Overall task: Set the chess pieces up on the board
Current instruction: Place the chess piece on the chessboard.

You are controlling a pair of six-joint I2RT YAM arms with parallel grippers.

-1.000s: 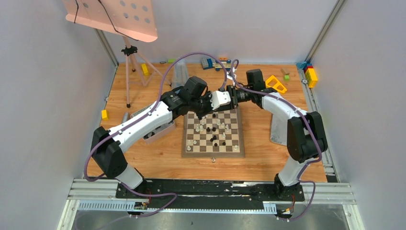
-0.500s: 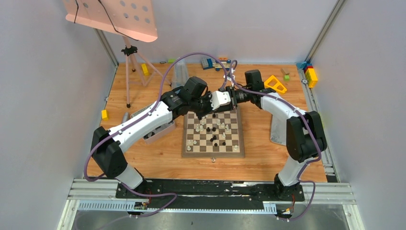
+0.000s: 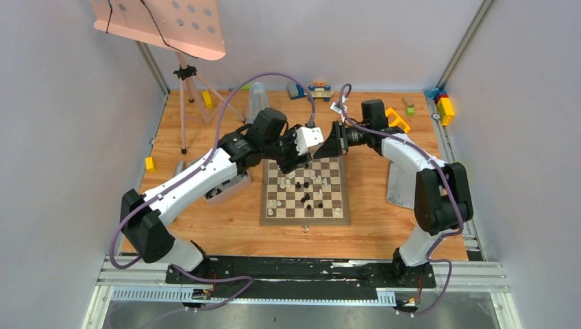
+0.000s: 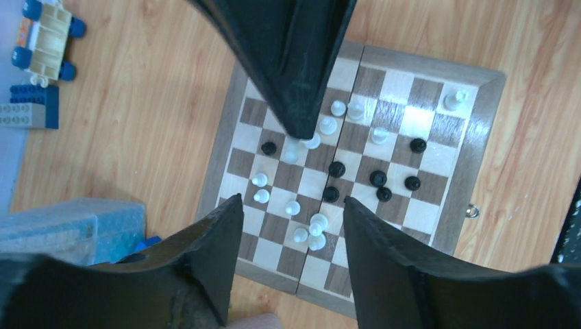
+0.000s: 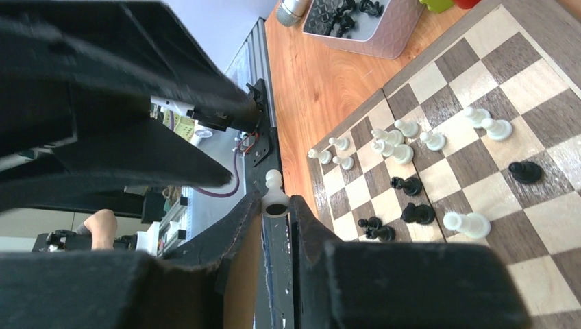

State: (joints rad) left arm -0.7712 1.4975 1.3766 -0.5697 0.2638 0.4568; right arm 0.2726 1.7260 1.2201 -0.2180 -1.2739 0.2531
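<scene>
Chess pieces [image 4: 336, 168] stand mixed up on the board [image 4: 396, 86]. The right hand [image 5: 275, 205] has just shut on one white pawn [image 5: 275, 194] in the air. The left hand [image 4: 291, 205] let go and is open, empty. That pawn needs its square.

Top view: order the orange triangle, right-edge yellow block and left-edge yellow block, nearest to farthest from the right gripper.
From the right gripper:
1. orange triangle, beside its arm
2. right-edge yellow block, far corner
3. left-edge yellow block, opposite side
</scene>
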